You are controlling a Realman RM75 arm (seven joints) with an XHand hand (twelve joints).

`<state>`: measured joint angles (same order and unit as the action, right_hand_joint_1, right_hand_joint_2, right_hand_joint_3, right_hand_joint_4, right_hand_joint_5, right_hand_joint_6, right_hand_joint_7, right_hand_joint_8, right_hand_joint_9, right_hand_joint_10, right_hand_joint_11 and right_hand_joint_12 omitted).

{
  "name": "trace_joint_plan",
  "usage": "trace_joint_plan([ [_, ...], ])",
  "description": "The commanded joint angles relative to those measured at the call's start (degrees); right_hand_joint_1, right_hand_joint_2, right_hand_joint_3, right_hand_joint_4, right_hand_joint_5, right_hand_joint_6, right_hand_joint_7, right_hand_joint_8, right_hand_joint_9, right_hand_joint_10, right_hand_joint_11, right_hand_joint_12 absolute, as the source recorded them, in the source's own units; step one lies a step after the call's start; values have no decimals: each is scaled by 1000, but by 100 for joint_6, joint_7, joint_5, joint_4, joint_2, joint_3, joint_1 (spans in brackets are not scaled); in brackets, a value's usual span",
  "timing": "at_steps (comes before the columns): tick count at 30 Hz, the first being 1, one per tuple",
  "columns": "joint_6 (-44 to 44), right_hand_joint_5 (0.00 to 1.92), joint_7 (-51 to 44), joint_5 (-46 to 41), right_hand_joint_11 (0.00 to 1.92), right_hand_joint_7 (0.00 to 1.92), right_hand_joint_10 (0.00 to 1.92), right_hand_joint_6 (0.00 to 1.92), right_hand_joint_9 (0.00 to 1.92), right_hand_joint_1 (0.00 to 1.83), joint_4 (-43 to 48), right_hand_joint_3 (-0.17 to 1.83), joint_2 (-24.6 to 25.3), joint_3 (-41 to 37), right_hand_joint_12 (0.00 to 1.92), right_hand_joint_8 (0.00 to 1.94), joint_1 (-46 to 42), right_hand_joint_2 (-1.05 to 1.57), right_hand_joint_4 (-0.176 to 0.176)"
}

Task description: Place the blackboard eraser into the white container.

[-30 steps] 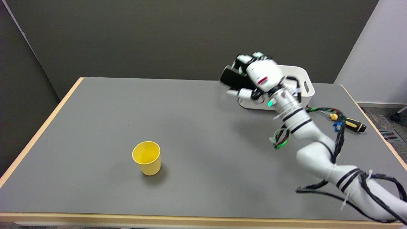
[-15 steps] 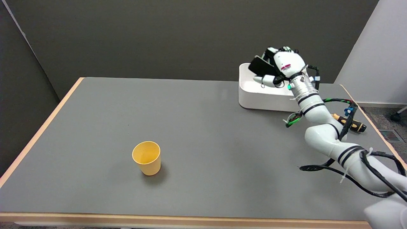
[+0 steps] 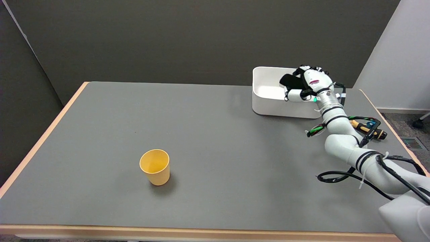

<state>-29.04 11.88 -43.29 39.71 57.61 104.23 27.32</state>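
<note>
Eraser (image 3: 289,80), a dark block, sits gripped in my robot hand (image 3: 307,85), my fingers wrapped around it, over the open top of the white container (image 3: 268,102) near the far right corner of the tabletop (image 3: 215,141). It juts from my palm toward the left, about level with the rim and above the container's middle. I cannot tell whether it touches the floor inside. I judge that letting go here should drop it in.

White container (image 3: 268,107) smooth plastic; table (image 3: 215,144) matt grey; eraser (image 3: 289,80) possibly felt.
</note>
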Motion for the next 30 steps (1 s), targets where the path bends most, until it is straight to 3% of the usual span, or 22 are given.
trace_joint_plan([
  [1, -527, 291, 293, -793, 113, 251, 1921, 535, 323, 687, 289, 841, -350, 200, 1921, 1887, -263, 766, -176],
  [12, -609, 233, 928, -770, 176, 399, 1921, 360, 351, 509, 893, 855, -566, 171, 1921, 1681, -361, 774, -173],
  [17, -1462, 224, 1463, -714, 201, 421, 1909, 345, 383, 507, 871, 871, -796, 100, 1921, 1618, -550, 764, -169],
  [21, -2170, 231, 2175, -714, 210, 454, 1873, 356, 406, 504, 917, 876, -1271, -164, 1921, 1563, -1239, 756, -168],
  [23, -2352, 228, 2537, -729, 253, 514, 1727, 390, 502, 481, 918, 878, -1465, -382, 1921, 1408, -1583, 746, -164],
  [25, -2442, 209, 2937, -827, 414, 524, 1347, 440, 461, 403, 926, 831, -1557, -601, 1821, 1000, -1972, 725, -142],
  [30, -2880, 195, 4550, -1196, 170, 309, 922, 422, 173, 350, 868, 766, -1411, -870, 1432, 565, -2740, 738, -120],
])
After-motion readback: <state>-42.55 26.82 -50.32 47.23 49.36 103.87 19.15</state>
